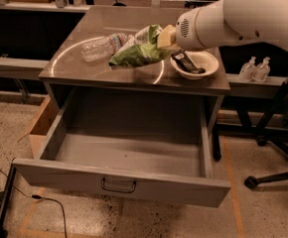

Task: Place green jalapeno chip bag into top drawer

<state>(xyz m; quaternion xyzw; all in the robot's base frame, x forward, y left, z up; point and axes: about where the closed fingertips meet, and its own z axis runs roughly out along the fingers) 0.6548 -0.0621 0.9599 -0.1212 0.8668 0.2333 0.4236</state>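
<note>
The green jalapeno chip bag (138, 53) hangs tilted in the air just above the cabinet's metal top, its lower end pointing left. My gripper (165, 37) is shut on the bag's upper right end, its pale fingers at the front of the white arm reaching in from the right. The top drawer (119, 182) is pulled wide open below, grey metal, with an empty floor and a small dark wire handle (118, 185) at the centre of its front panel. The bag is above the cabinet top, behind the drawer's opening.
A clear plastic bottle (103, 46) lies on the cabinet top (84, 66) left of the bag. A white bowl (194, 64) with a dark snack packet sits to the right. A cardboard box (40, 125) stands left of the drawer. Two small bottles (255, 69) are at far right.
</note>
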